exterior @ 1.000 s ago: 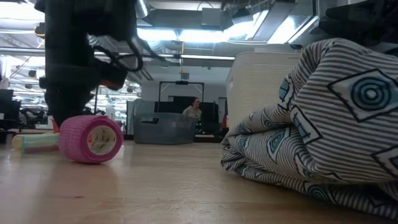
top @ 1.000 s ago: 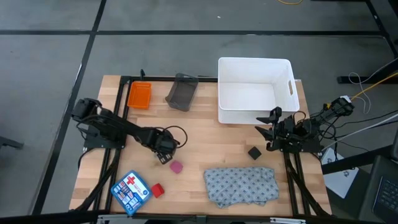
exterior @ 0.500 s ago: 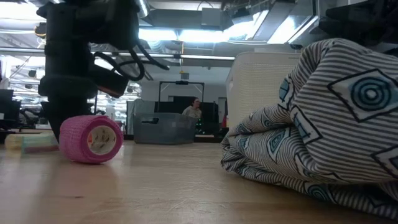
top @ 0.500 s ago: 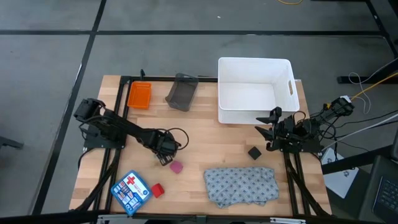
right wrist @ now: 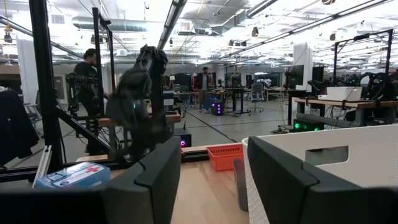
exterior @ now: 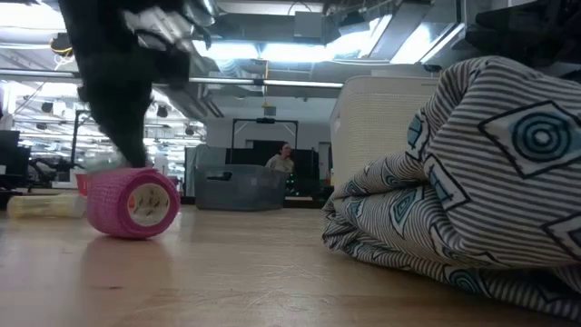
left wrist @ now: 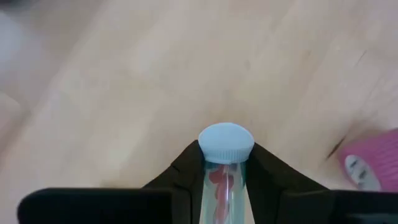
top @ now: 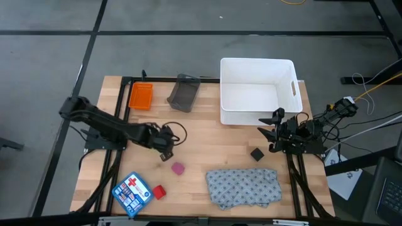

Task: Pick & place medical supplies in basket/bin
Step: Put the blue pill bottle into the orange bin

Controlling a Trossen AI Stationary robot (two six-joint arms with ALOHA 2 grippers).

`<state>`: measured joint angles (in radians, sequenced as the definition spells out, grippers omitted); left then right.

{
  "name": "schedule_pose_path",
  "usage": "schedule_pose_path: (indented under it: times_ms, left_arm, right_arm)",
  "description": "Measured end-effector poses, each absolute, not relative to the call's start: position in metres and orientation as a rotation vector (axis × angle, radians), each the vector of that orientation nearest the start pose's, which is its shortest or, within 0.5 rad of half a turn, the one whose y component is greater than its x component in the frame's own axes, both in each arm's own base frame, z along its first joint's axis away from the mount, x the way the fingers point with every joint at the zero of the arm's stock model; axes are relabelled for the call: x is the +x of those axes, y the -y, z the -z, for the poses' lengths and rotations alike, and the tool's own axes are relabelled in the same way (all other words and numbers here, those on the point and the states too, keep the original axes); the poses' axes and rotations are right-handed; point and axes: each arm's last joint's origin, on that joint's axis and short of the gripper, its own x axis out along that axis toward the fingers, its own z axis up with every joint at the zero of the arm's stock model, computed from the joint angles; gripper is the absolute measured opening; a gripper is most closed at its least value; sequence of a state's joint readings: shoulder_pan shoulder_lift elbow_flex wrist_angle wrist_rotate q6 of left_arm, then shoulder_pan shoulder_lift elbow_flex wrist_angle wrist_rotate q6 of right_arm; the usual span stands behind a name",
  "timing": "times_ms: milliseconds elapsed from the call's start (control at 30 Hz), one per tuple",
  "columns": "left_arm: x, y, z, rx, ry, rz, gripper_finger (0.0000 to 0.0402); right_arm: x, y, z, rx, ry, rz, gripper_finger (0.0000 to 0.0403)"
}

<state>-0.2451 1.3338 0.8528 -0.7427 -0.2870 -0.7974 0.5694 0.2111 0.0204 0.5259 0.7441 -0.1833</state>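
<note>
My left gripper [top: 164, 149] is shut on a clear tube [left wrist: 222, 186] with a pale blue cap and red contents, left of the pink roll [top: 178, 168], which lies on its side on the table [exterior: 133, 203]. A pale tube [exterior: 41, 206] lies on the table beside that roll. The red block [top: 159, 191], the black block [top: 256, 154] and the grey patterned cloth [top: 243, 186] lie on the table. The white bin [top: 256, 91] stands at the far right. My right gripper [top: 274, 133] is open and empty by the bin's near right corner. My left gripper pinches the clear tube's body just below its blue cap [left wrist: 225, 144] between its two fingers [left wrist: 186, 171]. The tube lies along the fingers, with the cap sticking out past the fingertips over the bare table. It is clear of the table.
An orange tray [top: 141, 95] and a grey container [top: 183, 93] stand at the far edge left of the bin. A blue first-aid box [top: 132, 191] lies at the near left corner. People stand in the room behind the table [right wrist: 87, 93].
My left arm has swung: its elbow has gone toward the table's left edge, and the gripper has shifted a little toward the far left and tipped, blurred by motion in the low view. The pink roll and my right gripper have kept still.
</note>
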Motion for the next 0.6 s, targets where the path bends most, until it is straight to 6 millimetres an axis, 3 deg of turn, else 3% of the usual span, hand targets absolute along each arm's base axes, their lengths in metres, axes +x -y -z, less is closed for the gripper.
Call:
schedule_pose_path:
  times_ms: [300, 600]
  left_arm:
    - [0.177, 0.022, -0.268, -0.208, -0.764, -0.7, 0.0082]
    - [0.123, -0.011, -0.298, -0.06, -0.515, -1.054, 0.0085]
  right_arm:
    - [0.093, -0.036, -0.2, 0.022, 0.248, 0.196, 0.0187]
    - [0.093, -0.036, -0.2, 0.022, 0.247, 0.196, 0.0187]
